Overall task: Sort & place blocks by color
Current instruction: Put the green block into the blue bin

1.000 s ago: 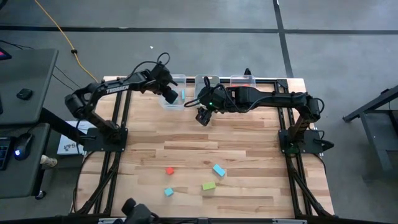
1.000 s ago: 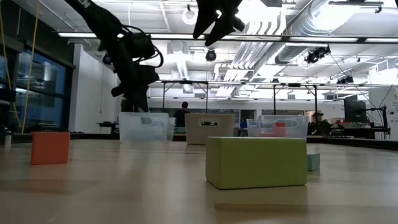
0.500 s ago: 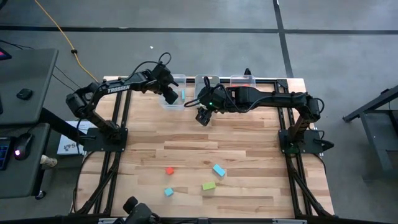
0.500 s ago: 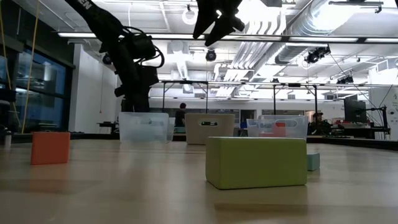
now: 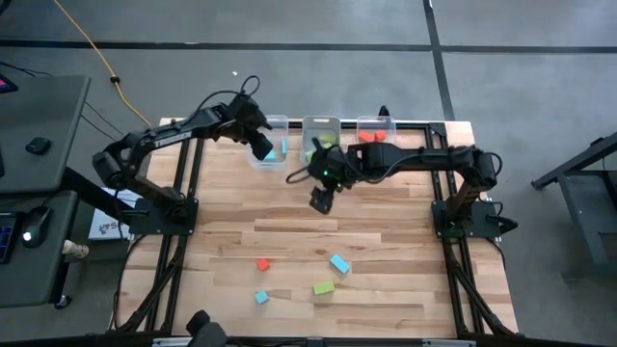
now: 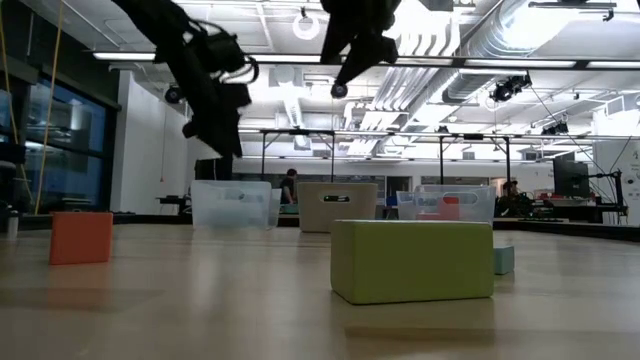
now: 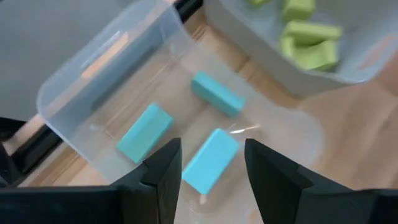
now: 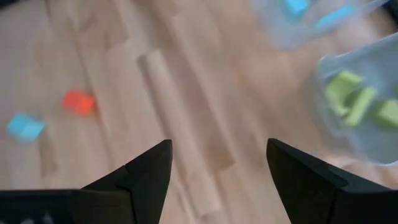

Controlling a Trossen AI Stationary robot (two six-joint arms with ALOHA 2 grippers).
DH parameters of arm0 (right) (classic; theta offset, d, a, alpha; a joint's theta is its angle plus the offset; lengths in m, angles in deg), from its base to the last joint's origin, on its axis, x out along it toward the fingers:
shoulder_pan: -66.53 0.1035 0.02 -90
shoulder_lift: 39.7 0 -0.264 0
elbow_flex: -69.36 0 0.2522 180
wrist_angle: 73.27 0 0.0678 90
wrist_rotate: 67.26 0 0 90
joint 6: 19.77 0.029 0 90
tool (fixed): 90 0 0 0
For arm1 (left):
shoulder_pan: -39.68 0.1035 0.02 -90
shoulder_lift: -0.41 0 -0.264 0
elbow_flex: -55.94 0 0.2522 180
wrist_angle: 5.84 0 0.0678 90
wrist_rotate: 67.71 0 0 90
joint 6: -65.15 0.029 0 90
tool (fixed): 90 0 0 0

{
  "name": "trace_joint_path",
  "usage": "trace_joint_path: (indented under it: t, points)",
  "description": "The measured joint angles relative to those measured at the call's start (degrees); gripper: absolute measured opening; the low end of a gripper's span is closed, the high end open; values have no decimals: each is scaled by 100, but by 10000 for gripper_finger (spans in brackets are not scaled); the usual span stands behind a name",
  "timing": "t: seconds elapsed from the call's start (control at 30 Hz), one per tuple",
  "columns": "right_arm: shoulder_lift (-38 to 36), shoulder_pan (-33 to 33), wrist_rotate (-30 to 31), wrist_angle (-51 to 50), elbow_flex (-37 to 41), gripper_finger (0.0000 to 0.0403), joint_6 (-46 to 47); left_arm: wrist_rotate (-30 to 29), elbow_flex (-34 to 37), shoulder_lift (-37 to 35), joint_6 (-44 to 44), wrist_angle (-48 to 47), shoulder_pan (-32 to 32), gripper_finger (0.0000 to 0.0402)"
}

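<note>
Three light blue bar blocks (image 7: 211, 158) in clear plastic bin (image 7: 87, 68); perhaps four loose on table (image 5: 386, 236) — left gripper (image 7: 211, 171) released above, right gripper (image 8: 217, 165) spread, empty.

Blocks (image 5: 325, 276) — four loose, others binned

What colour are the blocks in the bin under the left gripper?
Light blue blocks, three in the bin, clearest in the left wrist view.

Bright, even illumination comes from ceiling strip lights (image 6: 420, 62) with glare in the low view, the counter (image 5: 289, 226) carries only soft shadows, and the right wrist view shows heavy motion blur.
</note>
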Motion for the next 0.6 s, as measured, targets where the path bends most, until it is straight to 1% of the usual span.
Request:
trace_joint_path:
  t: [0.1,0.37,0.6]
  points:
    - [-2,143,-404,8,158,252,-125,102,-77,-349,-156,-189,-99,157]
    - [-2,477,-1561,44,597,252,-748,156,-83,-1214,-1121,-649,-623,157]
    - [-2,863,-1787,566,1106,252,-1217,155,-83,-1495,-2148,-863,-1373,157]
